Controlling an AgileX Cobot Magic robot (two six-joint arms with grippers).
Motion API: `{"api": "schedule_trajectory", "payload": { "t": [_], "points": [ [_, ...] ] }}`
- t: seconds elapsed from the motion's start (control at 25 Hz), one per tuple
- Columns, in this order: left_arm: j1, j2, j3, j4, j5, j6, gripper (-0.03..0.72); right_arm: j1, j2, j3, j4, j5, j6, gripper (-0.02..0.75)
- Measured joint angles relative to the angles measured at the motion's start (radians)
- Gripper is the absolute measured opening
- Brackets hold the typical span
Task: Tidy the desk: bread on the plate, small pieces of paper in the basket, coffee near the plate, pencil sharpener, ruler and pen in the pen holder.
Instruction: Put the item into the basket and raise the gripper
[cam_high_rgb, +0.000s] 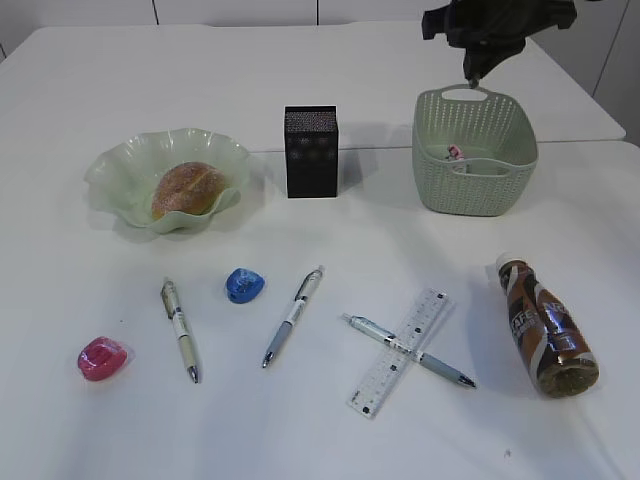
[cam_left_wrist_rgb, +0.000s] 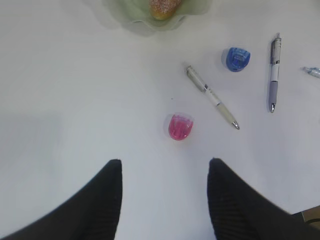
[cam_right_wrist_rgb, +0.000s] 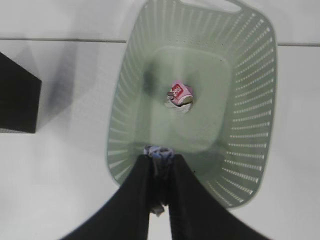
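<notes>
The left gripper (cam_left_wrist_rgb: 165, 200) hangs over the white desk (cam_high_rgb: 90, 430) with its jaws spread wide and nothing between them; just ahead of the gap lies a pink pencil sharpener (cam_left_wrist_rgb: 179, 126), and beyond it to the right a white pen (cam_left_wrist_rgb: 212, 97) lying diagonally, tip toward the jaws, a blue pencil sharpener (cam_left_wrist_rgb: 236, 58) and a purple-grip pen (cam_left_wrist_rgb: 273, 72) whose long axis runs nearly straight toward the camera, tip nearest. Far ahead of these jaws the golden, sugar-dusted bread (cam_high_rgb: 187, 189) sits in the ruffled pale green plate (cam_high_rgb: 118, 165). The black mesh pen holder (cam_high_rgb: 311, 152) stands upright between plate and basket. Further right a third pen (cam_high_rgb: 412, 352) lies across the clear ruler (cam_high_rgb: 399, 352), the two forming an X, the ruler's long axis slanting up to the right. The right gripper (cam_right_wrist_rgb: 160, 159) hovers above the near rim of the sage-green perforated basket (cam_right_wrist_rgb: 250, 100), jaws nearly pressed together and pinching a small crumpled paper scrap (cam_right_wrist_rgb: 159, 151) at their tips; directly below and ahead, on the basket floor, lies a pink-and-white paper ball (cam_right_wrist_rgb: 179, 95). The brown coffee (cam_high_rgb: 543, 325) bottle lies on its side at the far right, white cap pointing toward the basket.
</notes>
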Motion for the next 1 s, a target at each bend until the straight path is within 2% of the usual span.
{"api": "schedule_trajectory", "payload": {
  "t": [0.64, 1.0],
  "points": [
    [0.000, 0.000, 0.000, -0.001, 0.004, 0.000, 0.377, -0.076, 0.163, 0.000, -0.011, -0.127, 0.017, 0.083],
    [0.000, 0.000, 0.000, -0.004, 0.006, 0.000, 0.377, -0.086, 0.169, 0.000, -0.009, -0.151, 0.023, 0.095]
  ]
}}
